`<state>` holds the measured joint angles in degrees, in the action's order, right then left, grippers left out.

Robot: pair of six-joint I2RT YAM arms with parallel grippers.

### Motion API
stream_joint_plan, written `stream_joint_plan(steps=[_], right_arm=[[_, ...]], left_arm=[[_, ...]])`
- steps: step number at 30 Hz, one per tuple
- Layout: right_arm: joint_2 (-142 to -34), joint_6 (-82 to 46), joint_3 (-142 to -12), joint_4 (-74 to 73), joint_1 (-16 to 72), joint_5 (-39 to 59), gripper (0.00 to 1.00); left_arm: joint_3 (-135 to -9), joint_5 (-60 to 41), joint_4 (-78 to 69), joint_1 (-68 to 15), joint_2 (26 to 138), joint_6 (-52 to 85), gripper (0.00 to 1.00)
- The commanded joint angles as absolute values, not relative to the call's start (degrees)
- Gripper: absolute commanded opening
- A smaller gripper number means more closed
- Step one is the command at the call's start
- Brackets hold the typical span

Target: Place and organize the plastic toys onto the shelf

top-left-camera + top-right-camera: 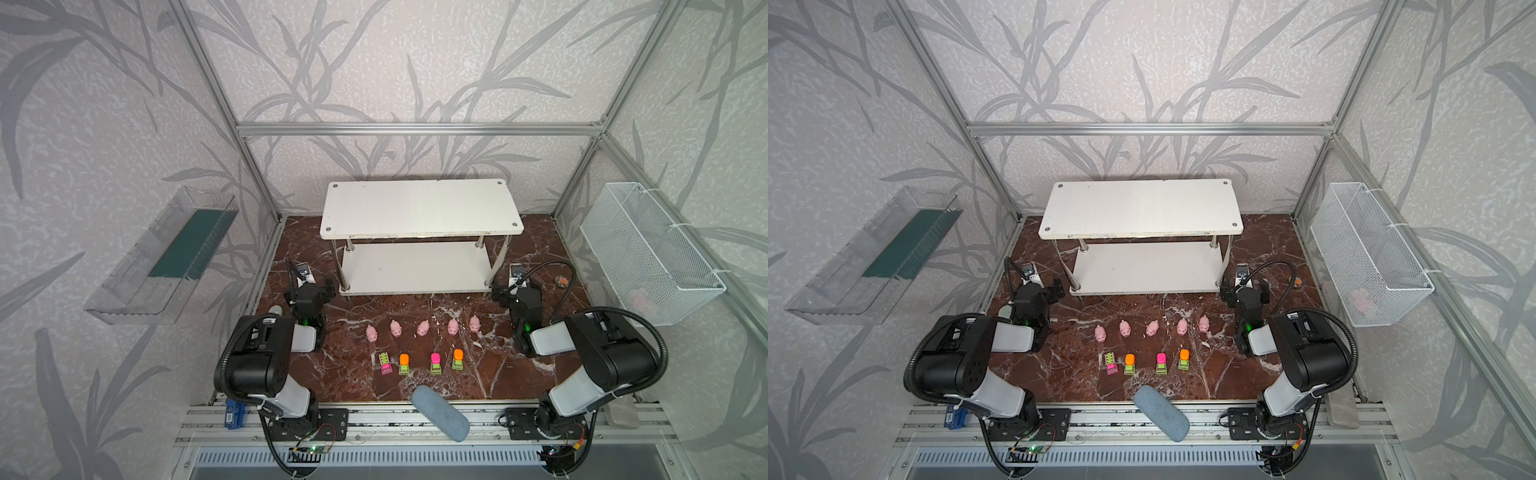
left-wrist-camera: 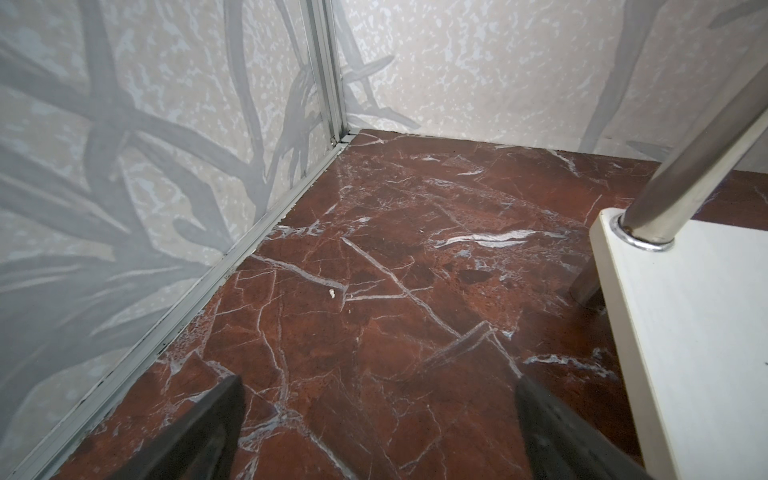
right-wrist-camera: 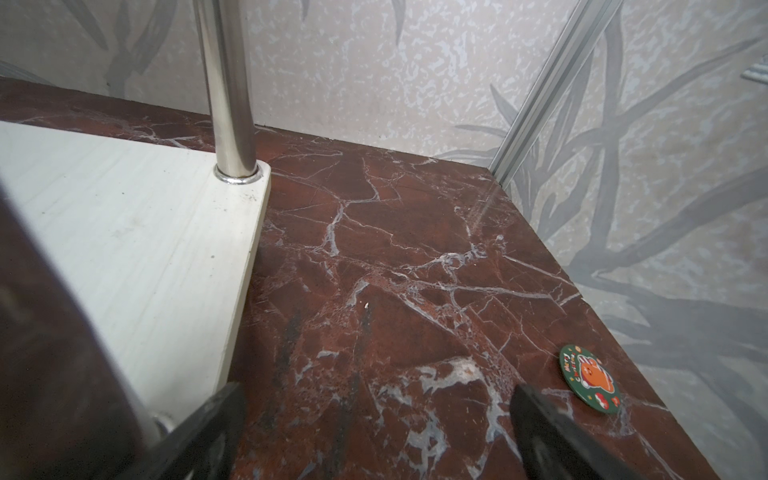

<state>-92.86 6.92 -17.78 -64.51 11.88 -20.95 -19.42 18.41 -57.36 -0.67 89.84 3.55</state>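
Observation:
Several small pink pigs (image 1: 423,328) (image 1: 1152,328) stand in a row on the dark red marble floor. In front of them is a row of several neon green trucks (image 1: 435,363) (image 1: 1161,363) with orange or pink parts. Behind both rows stands the white two-tier shelf (image 1: 419,208) (image 1: 1142,208), both boards bare. My left gripper (image 1: 311,291) (image 2: 378,380) is open and empty beside the shelf's front left corner (image 2: 685,311). My right gripper (image 1: 515,291) (image 3: 377,388) is open and empty by its front right corner (image 3: 124,232). Neither wrist view shows a toy.
A blue-grey oval pad (image 1: 440,413) lies over the front rail. A clear tray (image 1: 162,257) hangs on the left wall, a white wire basket (image 1: 648,253) on the right. A round green badge (image 3: 590,378) lies right of my right gripper. A pale-green oval (image 1: 275,310) sits by the left arm.

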Motion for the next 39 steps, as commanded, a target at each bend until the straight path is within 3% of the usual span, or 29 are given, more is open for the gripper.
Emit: stream_joint_plan(steps=[1,5,12,17,22,28,39], right_arm=[[-92.46,6.37,-19.00,-63.63,11.87,-19.03,0.99],[-90.37,5.61,-19.28,-61.49,11.82,-20.07,0.99],[-78.60,5.65,-24.78,-43.07,11.43,-18.99,0.97],[-72.80,3.05,-24.56,-37.61,11.62,-20.46,0.95],[-64.58,-1.67,-23.79,-27.56,11.82,-21.10,0.94],[-52.20,-7.55,-22.70,-11.45,13.49,-22.23,0.94],[-36.59,-19.62,-22.15,11.10,19.45,-17.09,0.90]], left_arm=[[-20.63,18.84,-57.04,-0.62,90.35,3.34,0.99],[-20.09,18.21,-57.39,-0.69,88.96,2.83,0.98],[-24.16,23.60,-40.27,-3.41,75.25,1.34,0.89],[-26.19,25.52,-31.93,-4.30,68.45,8.89,0.87],[-24.37,33.79,-25.68,-6.90,64.87,17.25,0.86],[-24.87,36.40,-9.05,-10.95,56.80,26.24,0.85],[-26.74,29.45,14.25,-13.77,42.30,39.46,0.84]])
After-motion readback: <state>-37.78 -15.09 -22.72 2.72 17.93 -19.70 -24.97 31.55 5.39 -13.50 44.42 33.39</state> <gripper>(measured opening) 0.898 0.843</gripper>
